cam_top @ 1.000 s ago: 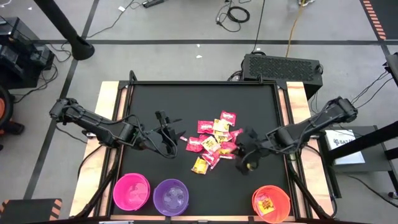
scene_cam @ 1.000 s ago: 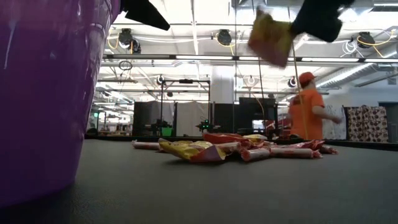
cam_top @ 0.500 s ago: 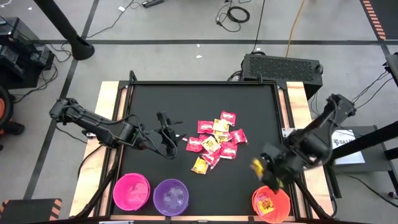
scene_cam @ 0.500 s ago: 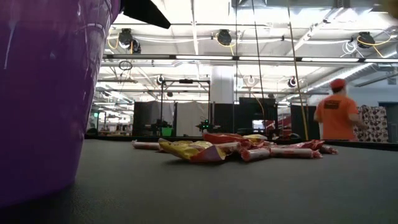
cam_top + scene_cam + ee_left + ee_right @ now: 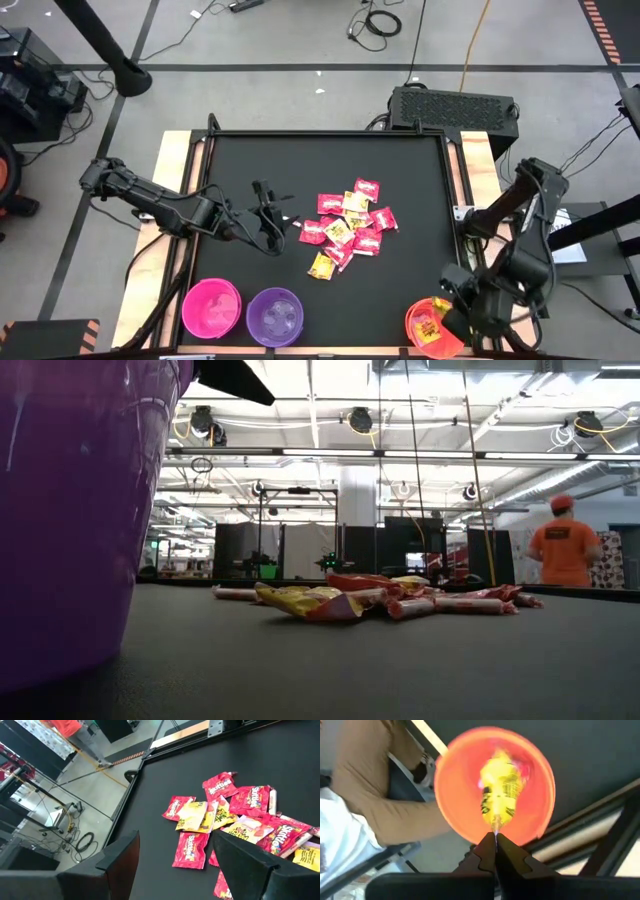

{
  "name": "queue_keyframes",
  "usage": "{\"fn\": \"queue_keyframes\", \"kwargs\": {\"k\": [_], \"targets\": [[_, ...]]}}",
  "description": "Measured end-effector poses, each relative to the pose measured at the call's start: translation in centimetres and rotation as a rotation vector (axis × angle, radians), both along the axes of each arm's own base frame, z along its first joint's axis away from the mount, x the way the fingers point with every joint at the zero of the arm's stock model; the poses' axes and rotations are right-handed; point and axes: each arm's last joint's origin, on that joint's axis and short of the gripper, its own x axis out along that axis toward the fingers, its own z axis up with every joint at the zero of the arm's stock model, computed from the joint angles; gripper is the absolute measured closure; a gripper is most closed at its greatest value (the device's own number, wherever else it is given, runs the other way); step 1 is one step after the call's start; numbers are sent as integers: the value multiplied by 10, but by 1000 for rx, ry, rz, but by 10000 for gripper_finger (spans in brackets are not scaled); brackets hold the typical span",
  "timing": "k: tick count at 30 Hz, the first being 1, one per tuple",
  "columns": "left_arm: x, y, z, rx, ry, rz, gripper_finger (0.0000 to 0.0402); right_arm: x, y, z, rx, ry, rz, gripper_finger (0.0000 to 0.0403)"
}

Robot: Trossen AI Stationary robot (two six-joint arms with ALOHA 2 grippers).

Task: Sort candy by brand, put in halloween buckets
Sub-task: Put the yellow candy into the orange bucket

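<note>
A pile of red, yellow and pale candy packets (image 5: 347, 228) (image 5: 380, 598) (image 5: 235, 820) lies flat on the black table's middle. Along the near edge stand the pink bucket (image 5: 211, 306), the purple bucket (image 5: 275, 316) (image 5: 70, 510) and the orange bucket (image 5: 420, 335) (image 5: 451, 785). My right gripper (image 5: 452, 303) (image 5: 495, 840) hangs over the orange bucket, shut on a yellow candy packet (image 5: 497, 790). Another yellow packet (image 5: 428, 325) lies inside that bucket. My left gripper (image 5: 270, 215) (image 5: 175, 860) stands open above the table, left of the pile, holding nothing. My right gripper pinches the yellow packet's upper edge (image 5: 495, 826) between its two fingertips. The fingers come from above and point down. The packet hangs below them, lifted clear, over the orange bucket's mouth.
Bare black table lies between the pile and the buckets. Wooden side rails (image 5: 172, 200) flank the table. A person in tan and white (image 5: 365, 805) is close by the near edge beside the orange bucket. Another person in an orange shirt (image 5: 565, 550) is far behind.
My right gripper has carried the yellow packet from the pile's right side toward the table's near edge, to above the orange bucket, rolling and tipping until it points down. It has stayed shut. The person in the background has walked to the right.
</note>
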Motion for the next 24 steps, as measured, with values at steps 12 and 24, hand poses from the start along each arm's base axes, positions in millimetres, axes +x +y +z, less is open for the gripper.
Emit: {"fn": "queue_keyframes", "kwargs": {"k": [12,24], "targets": [[6,-2,12,46,-96,-44,146,13,29,-27,-38,39,-28,403],[7,1,12,38,-89,-74,146,21,42,-47,-106,70,-30,402]]}}
